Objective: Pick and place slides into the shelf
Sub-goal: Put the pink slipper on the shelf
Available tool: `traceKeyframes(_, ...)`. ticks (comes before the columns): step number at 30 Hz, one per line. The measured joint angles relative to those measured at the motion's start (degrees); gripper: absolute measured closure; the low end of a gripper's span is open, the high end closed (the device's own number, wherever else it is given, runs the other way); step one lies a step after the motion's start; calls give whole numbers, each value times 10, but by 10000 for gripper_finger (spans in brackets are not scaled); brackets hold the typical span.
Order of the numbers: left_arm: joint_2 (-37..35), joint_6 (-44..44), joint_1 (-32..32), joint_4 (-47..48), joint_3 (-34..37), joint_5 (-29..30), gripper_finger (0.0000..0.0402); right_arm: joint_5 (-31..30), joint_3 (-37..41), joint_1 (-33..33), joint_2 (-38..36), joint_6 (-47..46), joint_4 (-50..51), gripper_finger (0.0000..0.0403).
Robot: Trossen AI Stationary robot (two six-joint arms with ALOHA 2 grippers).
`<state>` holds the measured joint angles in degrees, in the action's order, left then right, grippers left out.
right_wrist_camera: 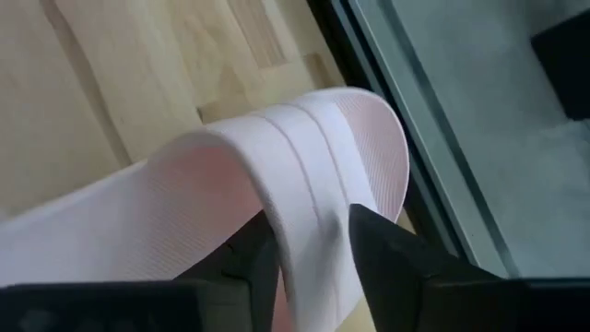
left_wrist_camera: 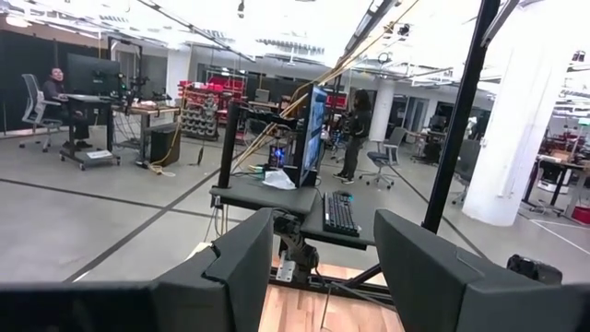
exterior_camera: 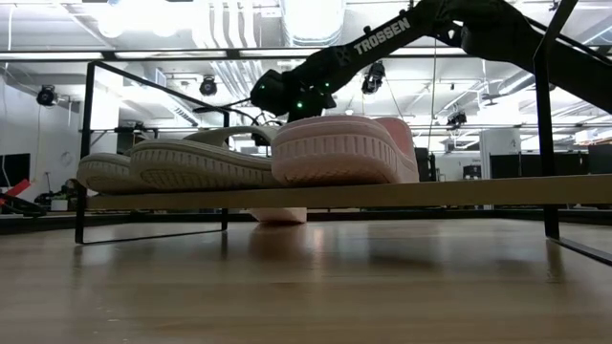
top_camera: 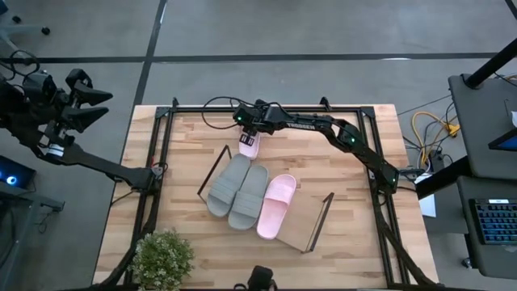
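Grey concrete floor (top_camera: 323,28) with dark seam lines around the light-wood tabletop (top_camera: 339,145); a small green plant (top_camera: 163,257) sits at its near-left corner. Off the right edge, a dark desk with a keyboard (top_camera: 494,222) and yellow cables (top_camera: 432,128). Beyond: open workshop, white ceiling with strip lights (exterior_camera: 191,24), white pillar (left_wrist_camera: 516,120), monitor stand (left_wrist_camera: 309,138), office chairs, 2 people at desks.
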<state>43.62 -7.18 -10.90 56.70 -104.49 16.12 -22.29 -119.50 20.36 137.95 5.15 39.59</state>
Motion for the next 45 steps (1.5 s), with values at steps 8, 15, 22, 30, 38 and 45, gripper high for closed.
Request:
traceKeyframes(8,0,0,0,0,0,0,226,15,0,0,0,-3,-4,368)
traceKeyframes(15,0,0,0,0,0,0,226,3,-3,-1,0,-7,2,390)
traceKeyframes(22,0,0,0,0,0,2,226,-34,-27,-3,0,-2,9,391)
traceKeyframes(30,0,0,0,0,0,2,226,-62,-50,-1,-1,-1,5,392)
traceKeyframes(38,0,-1,0,0,0,2,226,-114,-59,0,-18,-3,52,392)
traceKeyframes(45,0,-2,0,0,0,1,226,-134,-59,-8,-78,-45,100,392)
